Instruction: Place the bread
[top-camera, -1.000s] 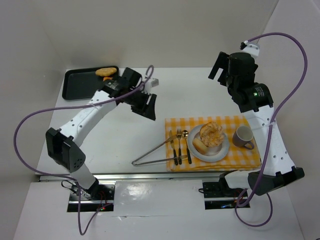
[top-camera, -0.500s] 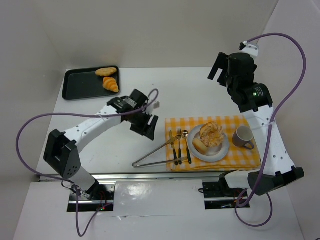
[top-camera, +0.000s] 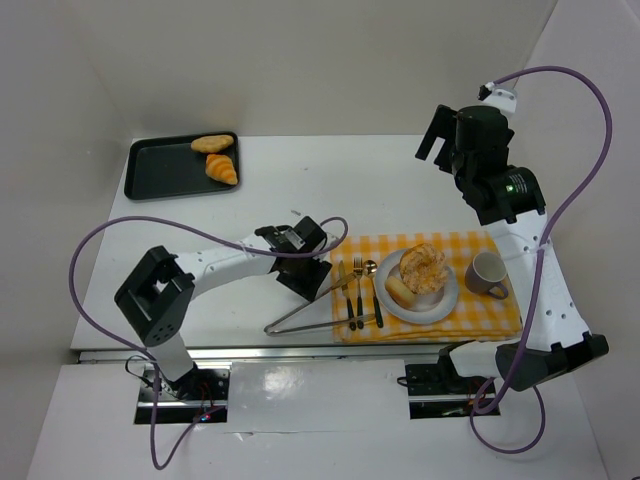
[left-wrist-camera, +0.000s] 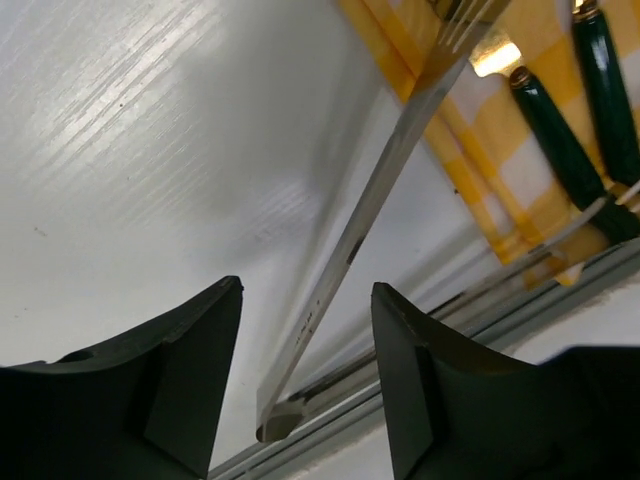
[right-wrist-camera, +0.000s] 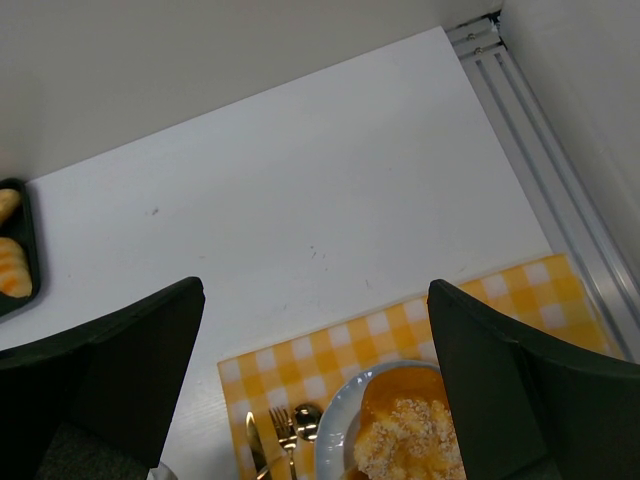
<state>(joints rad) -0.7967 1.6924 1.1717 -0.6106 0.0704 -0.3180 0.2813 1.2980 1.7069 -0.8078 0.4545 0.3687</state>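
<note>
Bread (top-camera: 224, 170) sits far off in the black tray (top-camera: 155, 170) at the worktop's back left corner. Two pieces lie there, and another roll (top-camera: 400, 291) is already on the plate (top-camera: 452, 297). The left gripper (left-wrist-camera: 307, 300) hangs low over the tongs (left-wrist-camera: 372, 195), its fingers parted and empty, straddling one metal arm. The right gripper (right-wrist-camera: 312, 300) is raised behind the yellow cloth (top-camera: 500, 320), fingers wide, holding nothing.

The likely risk is a bad pickup. Closing on a single arm would leave the tongs dangling and unable to squeeze, and the thin metal could skate across the smooth worktop. The tongs' tips reach in among the cutlery (top-camera: 358, 290), so a crooked lift may drag a fork off the cloth.
</note>
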